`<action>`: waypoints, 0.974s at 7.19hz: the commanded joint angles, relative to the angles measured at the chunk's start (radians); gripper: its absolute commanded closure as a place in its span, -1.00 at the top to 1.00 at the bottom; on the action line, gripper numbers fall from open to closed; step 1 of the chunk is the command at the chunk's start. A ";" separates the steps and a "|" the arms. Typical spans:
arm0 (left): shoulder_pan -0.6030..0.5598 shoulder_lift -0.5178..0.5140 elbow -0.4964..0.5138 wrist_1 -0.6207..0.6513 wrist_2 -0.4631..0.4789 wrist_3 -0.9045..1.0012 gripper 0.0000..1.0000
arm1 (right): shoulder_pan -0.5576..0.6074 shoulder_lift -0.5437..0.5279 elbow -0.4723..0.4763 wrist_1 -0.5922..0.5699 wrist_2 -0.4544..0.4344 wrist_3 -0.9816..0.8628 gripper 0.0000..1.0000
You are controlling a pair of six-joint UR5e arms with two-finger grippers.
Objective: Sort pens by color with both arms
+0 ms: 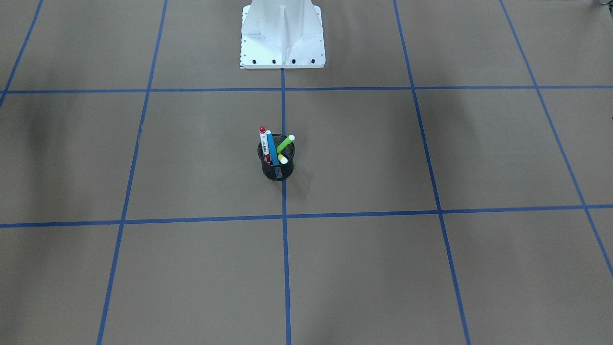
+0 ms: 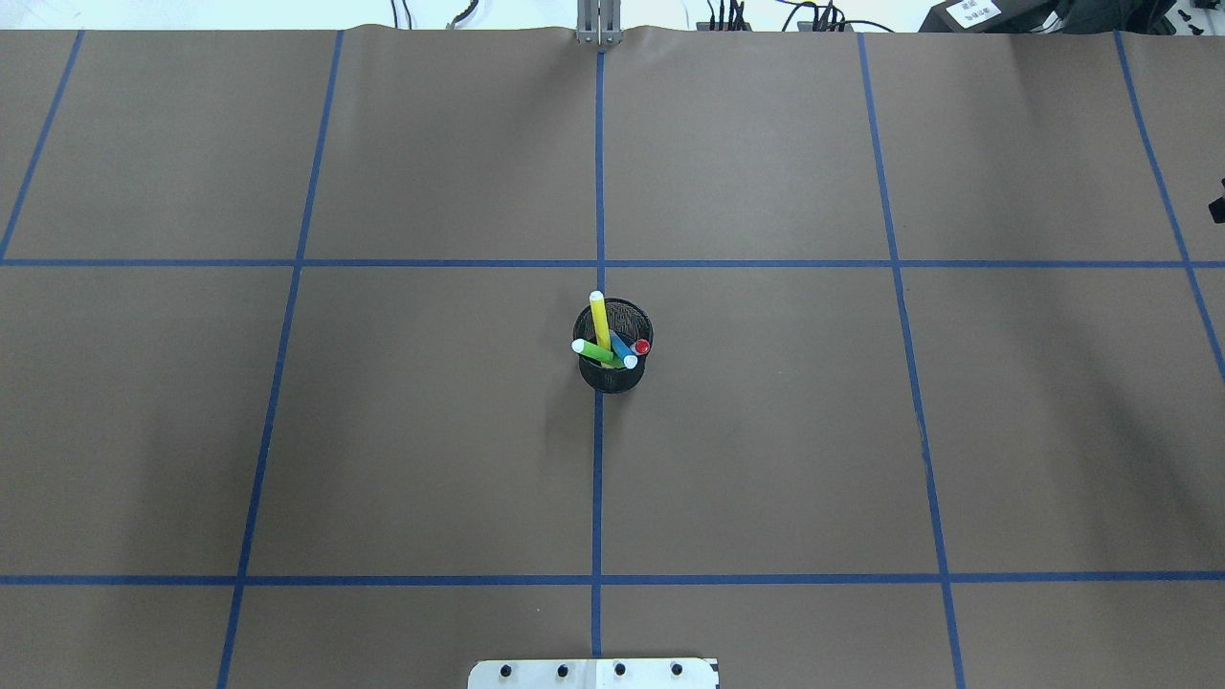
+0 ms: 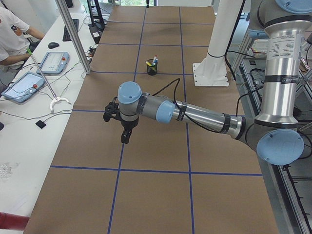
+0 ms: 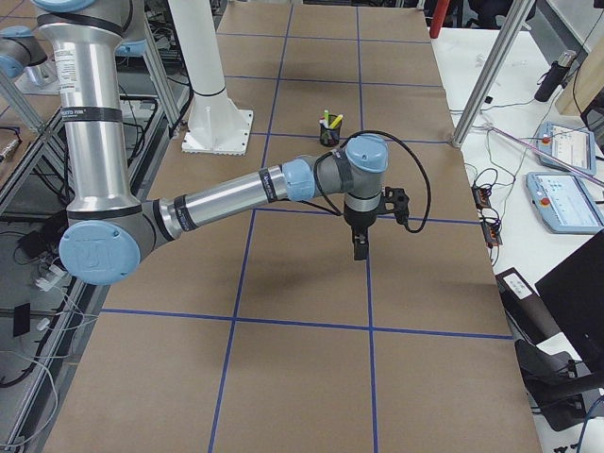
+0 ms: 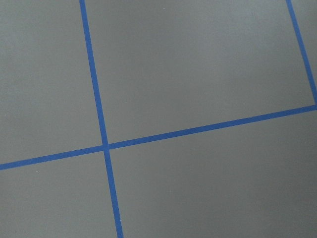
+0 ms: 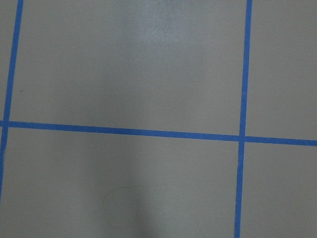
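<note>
Four pens stand in a black mesh cup (image 1: 277, 171) at the table's middle: a white pen with a red cap (image 1: 263, 141), a blue pen (image 1: 272, 149), a lime green pen (image 1: 286, 143) and a yellow pen (image 1: 283, 159). The cup (image 2: 612, 376) also shows in the overhead view. My left gripper (image 3: 126, 136) hangs over the table far from the cup, seen only in the exterior left view. My right gripper (image 4: 359, 250) hangs likewise, seen only in the exterior right view. I cannot tell whether either is open or shut. Both wrist views show only table.
The brown table is marked by a grid of blue tape lines (image 2: 598, 191). The white pedestal base (image 1: 282, 36) stands behind the cup. An operator (image 3: 12, 34) sits at a side desk with tablets (image 3: 23, 87).
</note>
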 commanded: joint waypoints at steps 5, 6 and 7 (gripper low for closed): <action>0.001 0.040 -0.041 -0.003 0.002 0.000 1.00 | 0.005 -0.026 0.010 0.000 0.024 -0.002 0.99; 0.001 0.043 -0.039 -0.001 -0.018 0.000 1.00 | 0.005 -0.027 0.014 0.002 0.026 -0.002 0.99; 0.001 0.043 -0.036 0.000 -0.026 0.000 1.00 | 0.004 -0.023 0.011 0.014 0.029 -0.002 0.99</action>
